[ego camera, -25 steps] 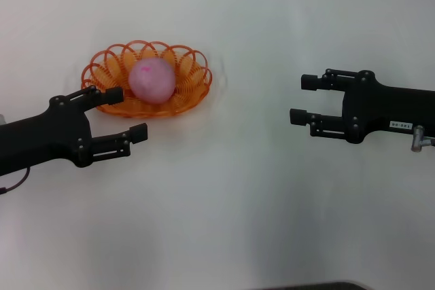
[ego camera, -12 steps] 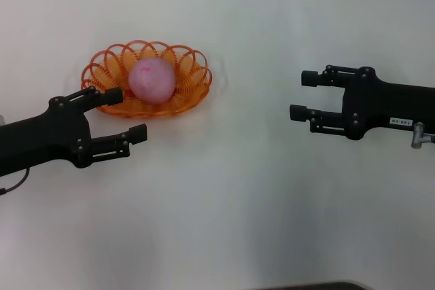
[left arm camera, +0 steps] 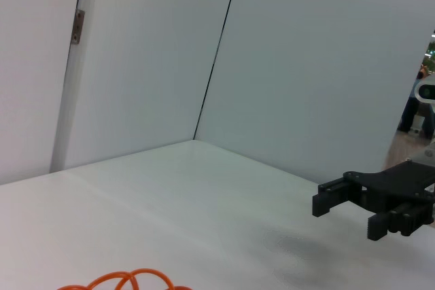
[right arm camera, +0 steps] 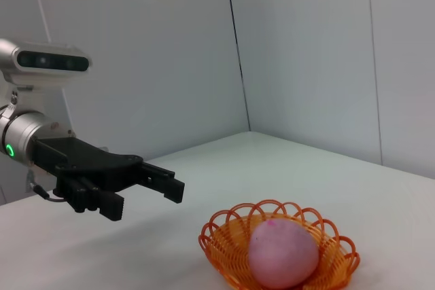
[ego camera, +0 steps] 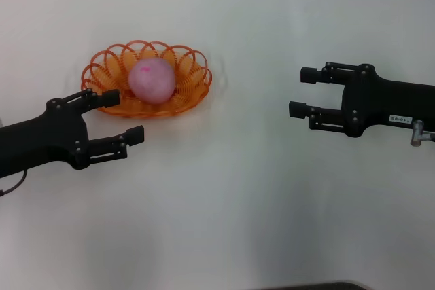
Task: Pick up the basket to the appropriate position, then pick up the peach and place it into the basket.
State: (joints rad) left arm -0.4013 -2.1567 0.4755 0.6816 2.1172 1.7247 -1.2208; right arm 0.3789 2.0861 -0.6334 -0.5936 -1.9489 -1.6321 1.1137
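Peach already sits inside the basket, on the table toward your left side. Left gripper is released, jaws spread, empty, with its upper finger just at the basket's near rim. Right gripper is also released and empty, well apart from both. Risk: if you swing the left arm sideways, that finger could catch the openwork rim, drag or tip the light basket and roll the peach out. Pull away from it first.

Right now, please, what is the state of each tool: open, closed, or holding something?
Left tool: open, holding nothing, beside the basket.
Right tool: open, holding nothing, out over the table.
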